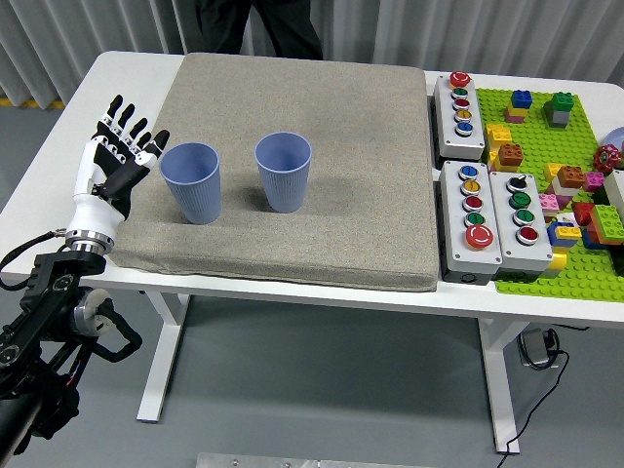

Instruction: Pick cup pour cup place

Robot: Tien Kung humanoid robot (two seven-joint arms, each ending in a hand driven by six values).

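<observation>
Two blue ribbed cups stand upright on a grey mat [322, 224]. The left cup [191, 182] is near the mat's left edge and the right cup [284, 172] stands a short way to its right. My left hand [124, 156], black and white, is raised just left of the left cup with its fingers spread and holding nothing. Its fingertips [156, 142] come close to that cup's rim without gripping it. What the cups contain cannot be seen. My right arm is out of view.
Three grey button boxes [460, 102] [472, 219] [520, 214] sit right of the mat. A green baseplate [546, 146] with several coloured bricks lies at the far right. A person in dark clothes [258, 24] stands at the table's far side.
</observation>
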